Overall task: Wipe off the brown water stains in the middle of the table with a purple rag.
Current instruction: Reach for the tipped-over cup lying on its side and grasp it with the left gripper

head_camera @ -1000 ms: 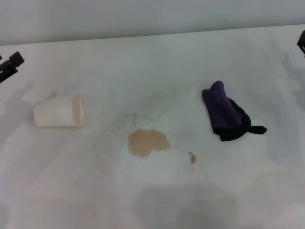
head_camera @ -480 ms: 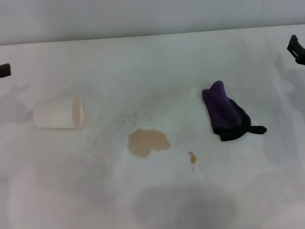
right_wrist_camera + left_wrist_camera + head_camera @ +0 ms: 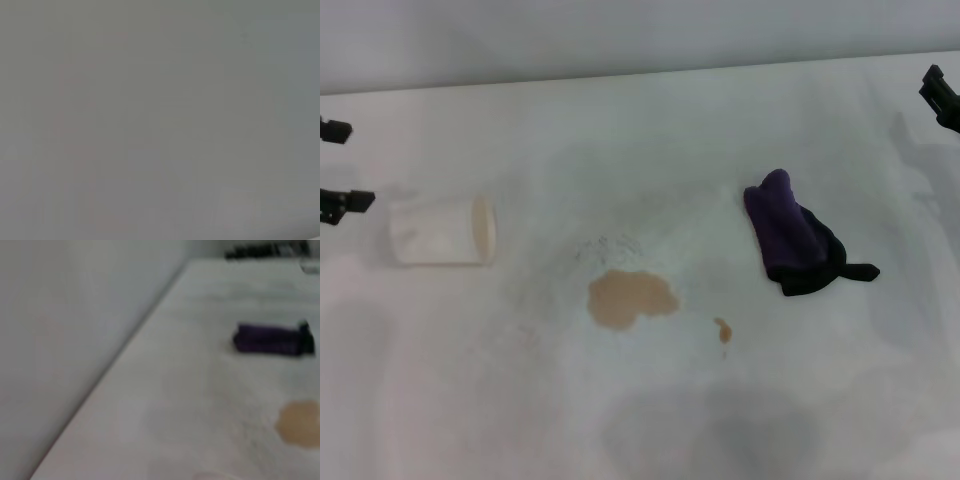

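On the white table (image 3: 650, 130) a tan-brown stain (image 3: 629, 298) lies near the middle, with a small brown drop (image 3: 723, 329) just to its right. The purple rag (image 3: 792, 236) sits well to the right of the stain, bunched up, its black edge and thin tail pointing right. A cream paper cup (image 3: 444, 232) lies on its side at the left. The left gripper (image 3: 336, 165) shows at the left edge with its two fingers spread apart; the right gripper (image 3: 944, 96) peeks in at the right edge
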Robot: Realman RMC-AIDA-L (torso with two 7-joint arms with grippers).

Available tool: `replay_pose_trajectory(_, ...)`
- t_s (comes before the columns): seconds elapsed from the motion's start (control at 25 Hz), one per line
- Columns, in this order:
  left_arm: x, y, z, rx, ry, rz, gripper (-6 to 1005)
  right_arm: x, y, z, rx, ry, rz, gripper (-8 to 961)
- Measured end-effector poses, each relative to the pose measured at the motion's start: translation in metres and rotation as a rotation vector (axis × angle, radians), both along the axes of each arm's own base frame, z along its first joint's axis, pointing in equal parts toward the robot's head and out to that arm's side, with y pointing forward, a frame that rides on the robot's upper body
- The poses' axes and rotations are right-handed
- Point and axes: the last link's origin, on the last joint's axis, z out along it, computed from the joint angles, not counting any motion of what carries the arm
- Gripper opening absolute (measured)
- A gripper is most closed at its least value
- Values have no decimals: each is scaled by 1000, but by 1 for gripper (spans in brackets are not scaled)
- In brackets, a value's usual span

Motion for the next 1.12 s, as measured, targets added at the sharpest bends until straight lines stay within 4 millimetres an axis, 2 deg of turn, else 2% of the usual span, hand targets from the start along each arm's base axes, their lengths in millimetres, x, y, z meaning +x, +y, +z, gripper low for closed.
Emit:
replay_pose_trajectory(0.28, 20, 14, -9, -53, 210, -146, 883, -4, 3, -3, 3, 58, 10, 871)
replay_pose_trajectory(0.4, 24, 18, -19, -85, 282, -181, 884, -6, 4, -4, 1, 62, 14, 871)
replay_pose_trajectory(0.64, 28, 22, -55, -120, 403, -223, 885, -8, 4, -8, -7, 71, 11, 871)
replay_pose_trajectory(1.12, 25, 24, -77, -151, 411, -256, 881, -5, 0, -8, 5, 103, 2, 871)
